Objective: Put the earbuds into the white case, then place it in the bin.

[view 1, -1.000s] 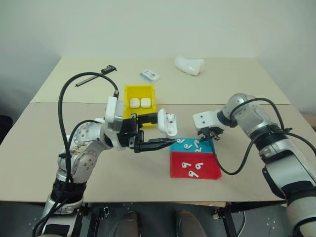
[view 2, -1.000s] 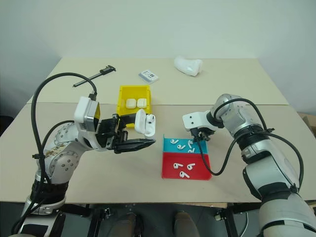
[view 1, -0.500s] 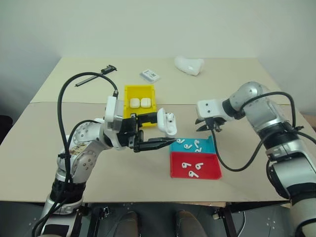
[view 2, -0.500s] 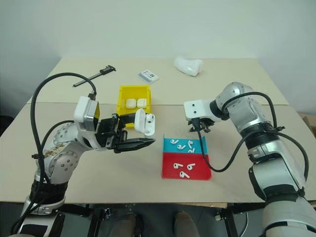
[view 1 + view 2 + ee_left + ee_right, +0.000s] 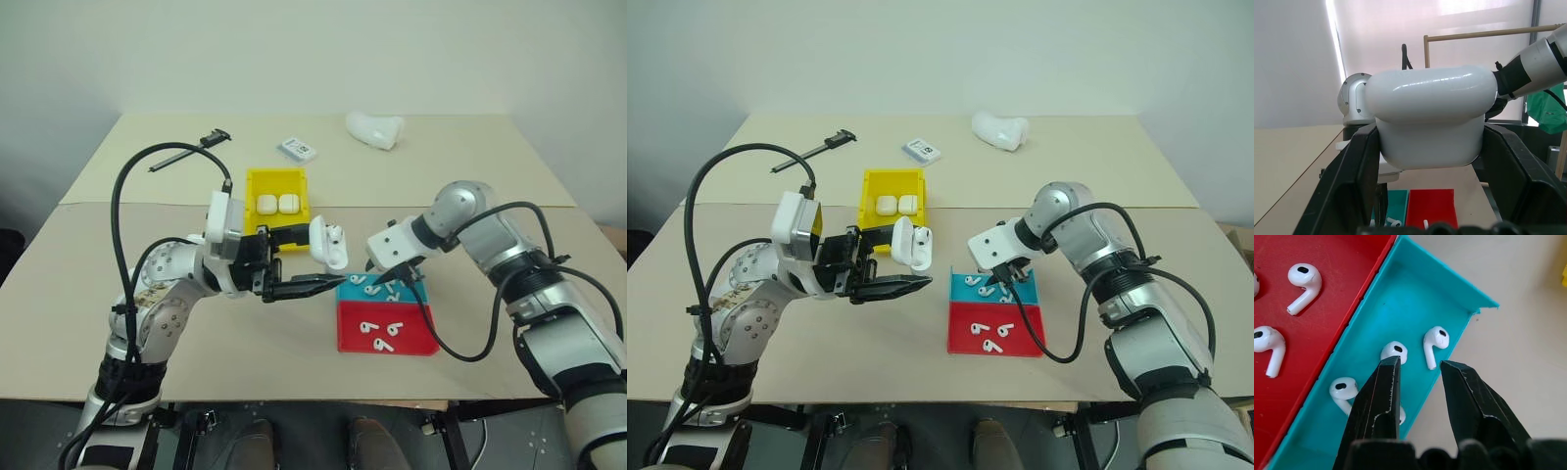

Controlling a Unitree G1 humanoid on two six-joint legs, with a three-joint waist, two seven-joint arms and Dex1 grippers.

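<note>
Nearest to me lies the red tray [image 5: 387, 329] with three earbuds on its floor, and touching its far edge is the teal tray [image 5: 382, 290], which I take as my landmark. My right gripper [image 5: 1418, 369] points down over the teal tray, its two black fingers [image 5: 1382, 396] parted by a narrow gap with nothing between them. The earbuds [image 5: 1435, 343] lie loose on the teal floor just under the fingertips (one sits right by the gap, another is partly hidden behind a finger).

Just left of the teal tray, and raised above the table [image 5: 460, 171], my left gripper [image 5: 315, 264] is clamped across the white case [image 5: 330, 244], one finger on each side of its body. The case's lid is flipped open, and it hangs a little beyond the tray's left corner.

Farther back and left of the teal tray stands the yellow bin [image 5: 276, 195], with two closed white cases [image 5: 277, 204] side by side in it.

Beyond that, well away from the tray, a flat white-blue labelled box [image 5: 298, 149] and a black caliper lie to the left, and a white curved lump [image 5: 376, 128] sits at the far edge.
</note>
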